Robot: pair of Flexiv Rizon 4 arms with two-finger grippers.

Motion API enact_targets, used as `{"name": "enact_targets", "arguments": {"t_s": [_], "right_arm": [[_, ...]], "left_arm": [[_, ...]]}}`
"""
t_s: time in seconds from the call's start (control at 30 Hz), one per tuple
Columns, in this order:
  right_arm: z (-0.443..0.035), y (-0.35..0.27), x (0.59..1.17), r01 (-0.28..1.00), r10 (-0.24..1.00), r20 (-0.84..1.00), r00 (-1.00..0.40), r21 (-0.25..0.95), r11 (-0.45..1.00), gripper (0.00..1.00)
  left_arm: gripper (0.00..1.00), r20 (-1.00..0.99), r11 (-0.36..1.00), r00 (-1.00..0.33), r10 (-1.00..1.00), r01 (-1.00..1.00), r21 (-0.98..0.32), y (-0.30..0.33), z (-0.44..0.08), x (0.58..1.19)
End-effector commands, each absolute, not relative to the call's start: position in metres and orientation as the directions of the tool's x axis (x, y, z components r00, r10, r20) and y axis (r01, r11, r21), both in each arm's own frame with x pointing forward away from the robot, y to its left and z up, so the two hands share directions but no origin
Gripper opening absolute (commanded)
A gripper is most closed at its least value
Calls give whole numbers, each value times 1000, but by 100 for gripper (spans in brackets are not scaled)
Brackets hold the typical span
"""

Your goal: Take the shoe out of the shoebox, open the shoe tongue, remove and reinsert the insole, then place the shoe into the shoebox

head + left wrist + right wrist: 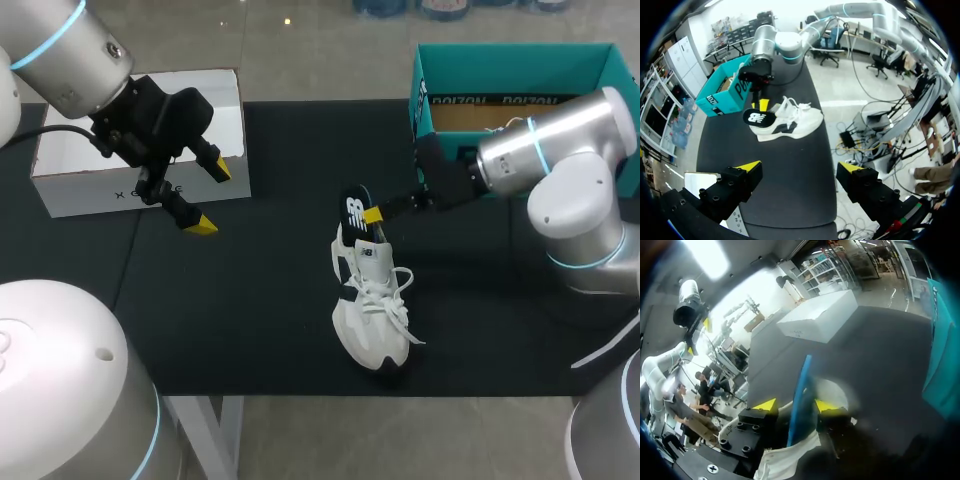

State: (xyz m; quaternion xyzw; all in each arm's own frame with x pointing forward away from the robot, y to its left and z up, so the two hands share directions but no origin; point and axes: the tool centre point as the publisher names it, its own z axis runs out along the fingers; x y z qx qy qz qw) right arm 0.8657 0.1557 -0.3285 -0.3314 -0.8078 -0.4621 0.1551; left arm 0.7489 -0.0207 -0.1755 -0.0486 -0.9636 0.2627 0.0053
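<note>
Our right gripper (795, 405) stands spread around the upright insole (803, 374), not pinching it (our left gripper (203, 196) hangs open, well apart). The insole's foot sits in the shoe (372, 310) on the table, near the shoebox (515, 56). We should close on its flat faces and move it slowly, so the shoe doesn't tip.

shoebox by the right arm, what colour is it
The shoebox is teal, with a brown cardboard floor inside; it shows best in the head view.

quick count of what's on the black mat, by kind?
Boxes: 2 (white box, teal shoebox)
Shoes: 1 (white shoe)
Insoles: 1 (black insole, sticking up out of the shoe)
Total: 4
</note>
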Motion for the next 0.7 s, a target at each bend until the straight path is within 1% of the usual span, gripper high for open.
{"name": "enact_targets", "arguments": {"t_s": [0.03, 0.47, 0.7], "right_arm": [[-331, 156, 868, 679, 393, 556, -733, 642, 357, 0], [-339, 156, 859, 689, 389, 571, -723, 632, 354, 0], [-351, 156, 837, 716, 384, 604, -698, 598, 360, 0]], "left_arm": [[100, -14, 859, -995, 97, 91, -505, -21, -175, 749], [100, -14, 859, -995, 97, 91, -505, -21, -175, 749], [100, -14, 859, -995, 97, 91, -505, -21, -175, 749]]}}
